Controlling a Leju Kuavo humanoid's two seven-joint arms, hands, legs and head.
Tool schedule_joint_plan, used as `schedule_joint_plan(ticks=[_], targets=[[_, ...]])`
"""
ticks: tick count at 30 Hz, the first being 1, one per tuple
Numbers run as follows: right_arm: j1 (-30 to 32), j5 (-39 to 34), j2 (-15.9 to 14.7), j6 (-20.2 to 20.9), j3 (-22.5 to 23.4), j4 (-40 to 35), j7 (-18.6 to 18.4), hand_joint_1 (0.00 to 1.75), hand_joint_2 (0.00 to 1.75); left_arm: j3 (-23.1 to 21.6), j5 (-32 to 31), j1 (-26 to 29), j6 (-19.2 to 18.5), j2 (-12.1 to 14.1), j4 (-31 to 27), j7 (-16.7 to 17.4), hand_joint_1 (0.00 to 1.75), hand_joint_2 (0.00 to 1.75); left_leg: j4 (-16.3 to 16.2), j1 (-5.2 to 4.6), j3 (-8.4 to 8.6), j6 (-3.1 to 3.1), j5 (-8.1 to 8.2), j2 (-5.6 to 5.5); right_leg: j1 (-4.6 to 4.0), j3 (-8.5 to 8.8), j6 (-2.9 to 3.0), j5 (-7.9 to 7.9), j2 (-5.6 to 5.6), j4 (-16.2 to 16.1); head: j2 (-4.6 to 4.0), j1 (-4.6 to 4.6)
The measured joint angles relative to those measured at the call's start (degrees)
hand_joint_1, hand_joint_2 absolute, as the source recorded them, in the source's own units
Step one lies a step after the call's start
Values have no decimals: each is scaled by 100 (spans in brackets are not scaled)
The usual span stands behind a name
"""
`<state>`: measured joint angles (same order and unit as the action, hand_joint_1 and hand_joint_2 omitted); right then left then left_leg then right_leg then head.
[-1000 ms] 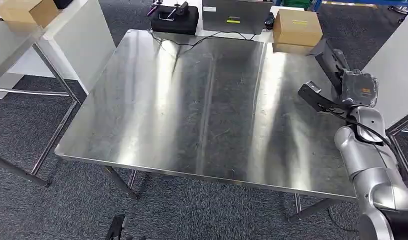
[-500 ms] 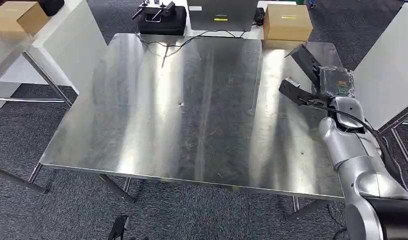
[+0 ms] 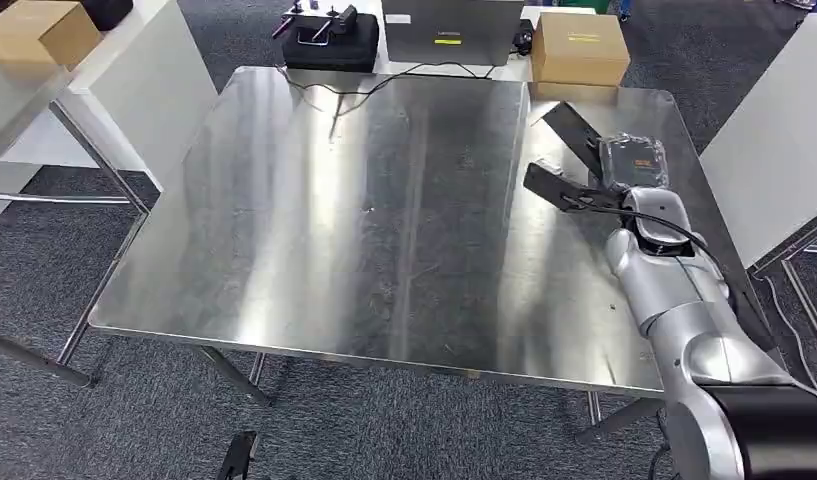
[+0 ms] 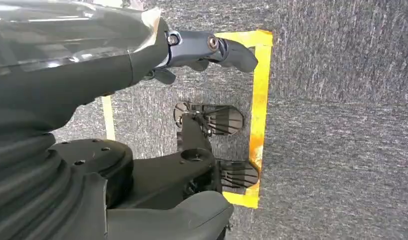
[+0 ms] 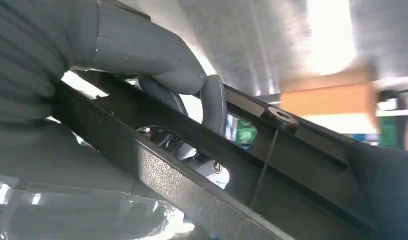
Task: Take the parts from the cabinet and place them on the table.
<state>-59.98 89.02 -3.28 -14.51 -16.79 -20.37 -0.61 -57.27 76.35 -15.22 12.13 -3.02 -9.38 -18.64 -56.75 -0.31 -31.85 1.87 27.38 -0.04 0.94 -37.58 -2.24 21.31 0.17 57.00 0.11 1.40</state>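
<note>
A long black plastic part hangs over the right side of the steel table, and my right hand grips it. Up close, in the right wrist view, the thumb wraps over the part's ribbed black frame. The part stands a little above the table top, angled toward the far edge. My left hand hangs low beside my body over grey carpet, fingers apart and nothing in it.
A cardboard box, a grey laptop and a black case stand past the table's far edge, with a cable trailing onto the table. White panels flank it at left and right.
The whole view has shifted slightly. My right hand has carried the black part inward from the table's right edge, further over the table top.
</note>
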Motion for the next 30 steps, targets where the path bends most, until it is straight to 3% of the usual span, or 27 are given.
schedule_joint_plan(ticks=[5,16,29,30], targets=[[-50,11,76,13,-35,48,-7,175,175,0,0,18,0,-7,0,0,0,175,-2,-8,-4,2,1,-11,10,5,-1,0,-12,-6,0,0],[-109,87,312,518,-273,207,-194,175,175,0,-7,21,4,-33,0,-2,0,175,-2,-15,-1,6,4,-10,16,7,-1,0,-10,-9,0,0],[-79,87,459,595,-452,378,-223,175,175,0,-7,21,20,-50,0,-15,0,175,-2,-16,0,6,3,-10,17,7,-1,0,-11,-9,0,2],[-73,87,459,597,-457,393,-227,0,0,0,-7,21,20,-50,0,-15,0,175,-2,-16,0,6,3,-10,17,7,-1,0,-11,-9,0,2]])
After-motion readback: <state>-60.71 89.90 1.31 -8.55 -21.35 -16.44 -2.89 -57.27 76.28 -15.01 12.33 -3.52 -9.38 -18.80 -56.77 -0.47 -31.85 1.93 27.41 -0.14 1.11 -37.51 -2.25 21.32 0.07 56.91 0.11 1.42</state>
